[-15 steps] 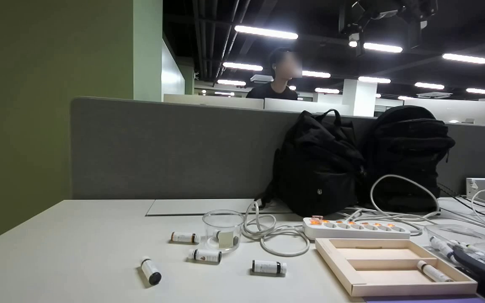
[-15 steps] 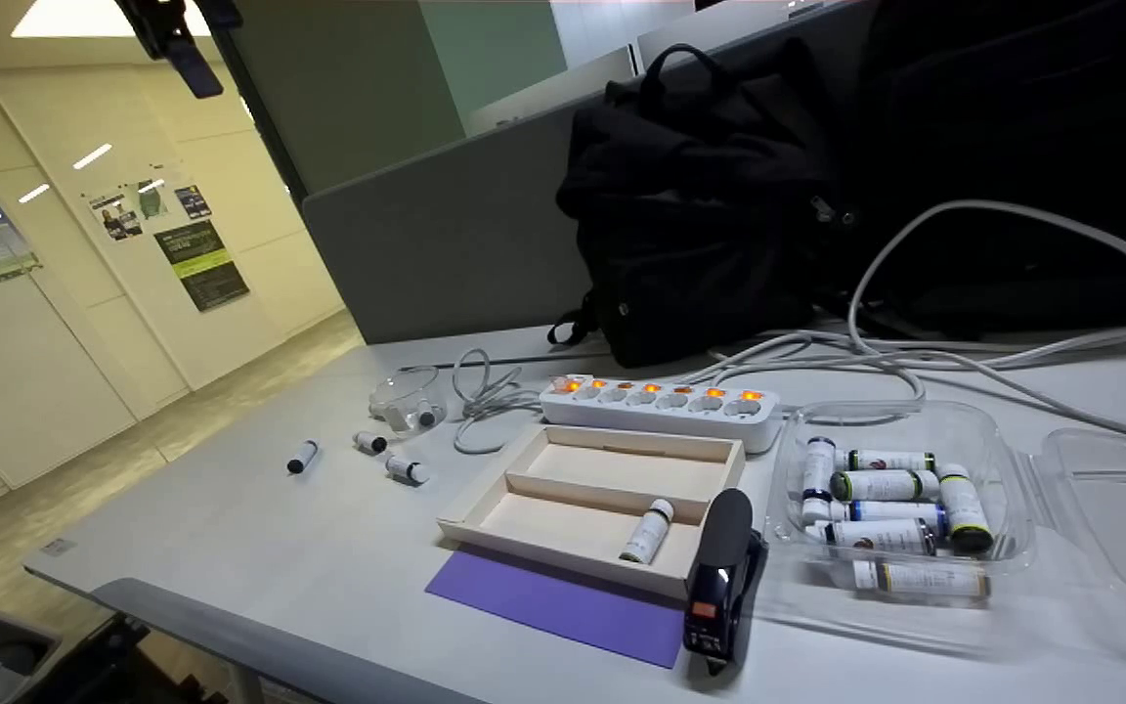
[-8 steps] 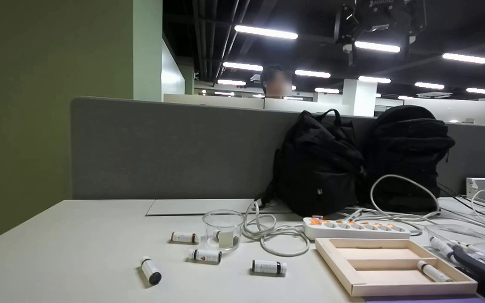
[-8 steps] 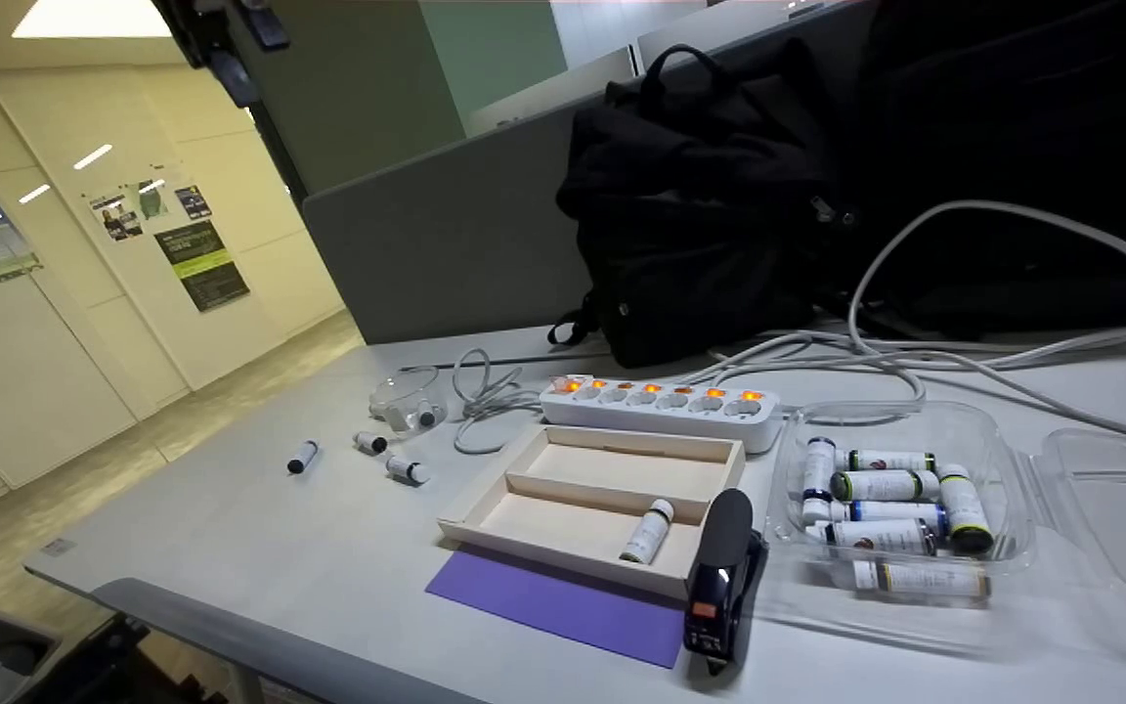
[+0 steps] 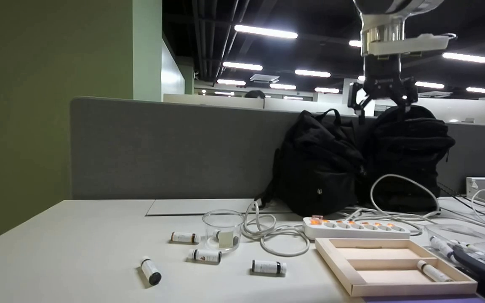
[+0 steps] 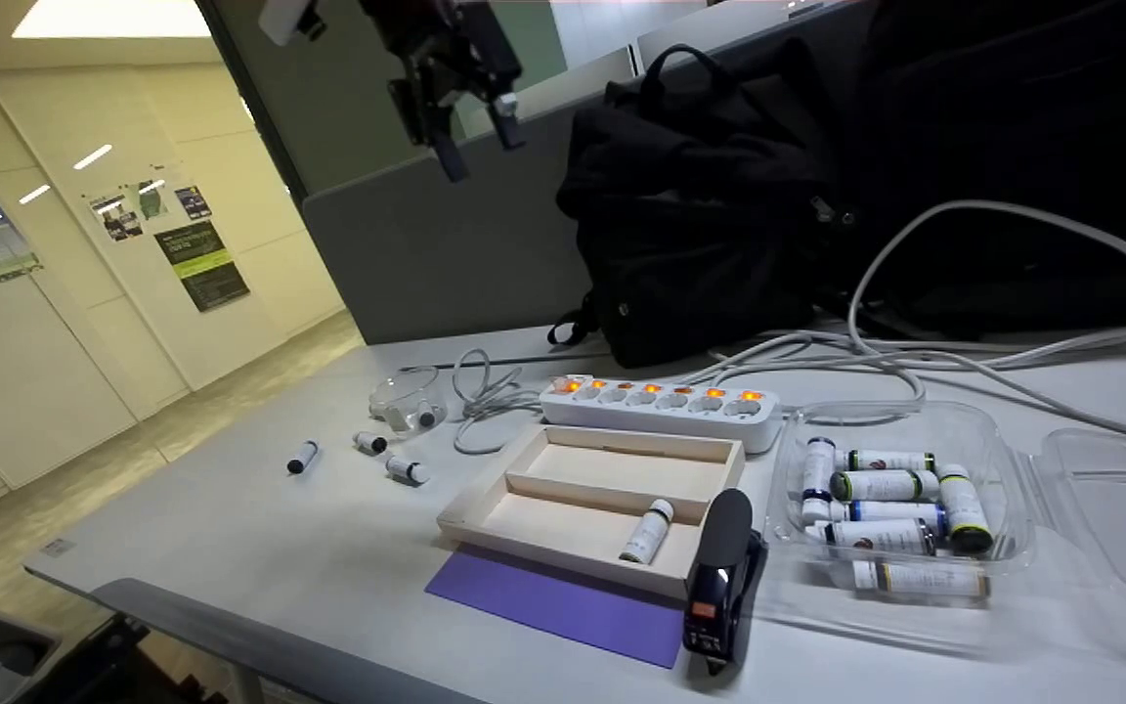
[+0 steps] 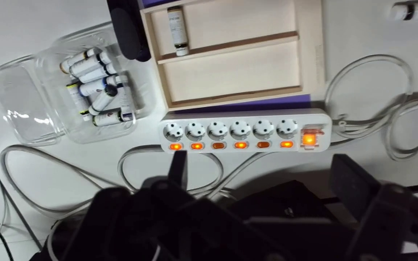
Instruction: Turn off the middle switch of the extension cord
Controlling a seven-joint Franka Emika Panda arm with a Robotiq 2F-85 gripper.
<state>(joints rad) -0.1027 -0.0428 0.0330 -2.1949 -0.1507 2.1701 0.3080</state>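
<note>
Black and two-fingered, the claw (image 5: 383, 114) hung well above the desk (image 5: 78, 252), its fingers (image 7: 354, 186) spread wide with only air between them, clear of every object. Half a second earlier it had sat at the top edge of both exterior views; now it hung lower in each, more of the arm (image 5: 381, 25) showed over it, and the person (image 5: 254, 94) behind the gray partition (image 5: 175, 151) had sunk until only hair showed. Things on the desk lay unchanged. By count: two black backpacks (image 5: 322, 176) by the partition; one pale wooden box (image 7: 311, 40) of two compartments, over one purple sheet (image 6: 553, 602); one clear tub (image 7: 58, 96); one white extension cord (image 7: 229, 137), on the desk between box and backpacks; one black stapler (image 6: 722, 572); one clear cup (image 5: 223, 221). Bottles (image 5: 206, 256) came to eight in the tub, four loose on the desk, one in the compartment farther from the cord, and one seen through the cup. Along the cord ran six sockets (image 7: 218, 129) and six small orange switches (image 7: 241, 145), four lit and two dark, the third and fifth from the left in the wrist view, plus one larger switch (image 7: 308, 139) glowing at the far right.
</note>
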